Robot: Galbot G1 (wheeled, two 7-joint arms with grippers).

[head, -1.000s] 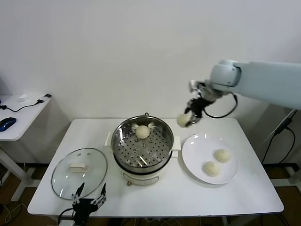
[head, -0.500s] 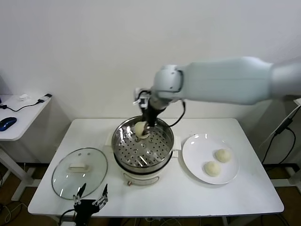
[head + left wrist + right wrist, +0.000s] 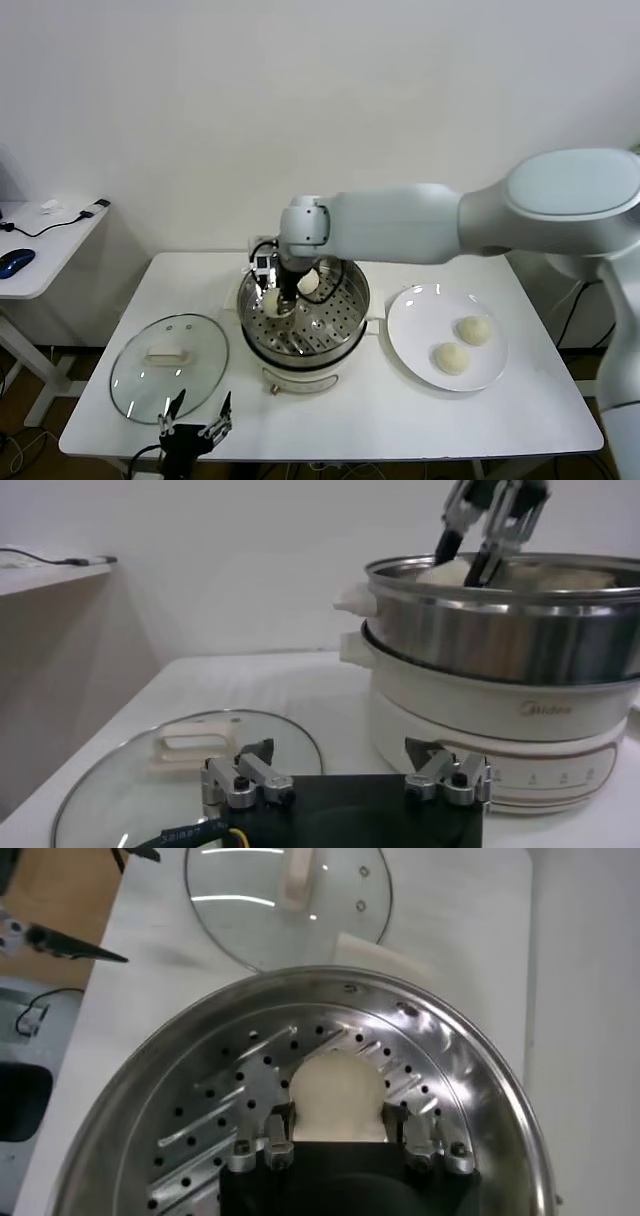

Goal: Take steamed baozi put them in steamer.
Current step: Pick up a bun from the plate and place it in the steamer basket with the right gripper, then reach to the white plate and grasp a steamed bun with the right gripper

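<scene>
White wall and a white tabletop (image 3: 330, 420) fill my head view. Near the table's middle stands the round shiny stainless-steel steamer (image 3: 304, 312) on its white base. My right gripper (image 3: 274, 301) reaches down into it at the left side of the perforated tray, fingers pinching a smooth cream-white baozi (image 3: 270, 301). A second bun (image 3: 309, 282) sits at the back of the tray, just beside the gripper. Two more buns (image 3: 473, 330) (image 3: 451, 357) wait on the flat white plate (image 3: 420, 312) to the steamer's right. A round glass lid with a white knob (image 3: 168, 366) lies to its left. My left gripper (image 3: 192, 424) is parked at the table's near edge, fingers spread wide.

From the left wrist camera I see those spread fingers (image 3: 240, 780) low beside the lid (image 3: 130, 770), and the steamer's wall (image 3: 500, 640) rising ahead, with the right gripper's fingers (image 3: 480, 530) dipping over its rim.

From the right wrist camera the bun (image 3: 335, 1093) sits between the fingertips (image 3: 265, 1138), resting on or just above the perforated tray (image 3: 240, 1083); I cannot tell which.

I judge this is the drop-off of the second bun. Next I need to release it fully, lift straight up clear of the rim without nudging the neighbouring bun, then go to the plate.
</scene>
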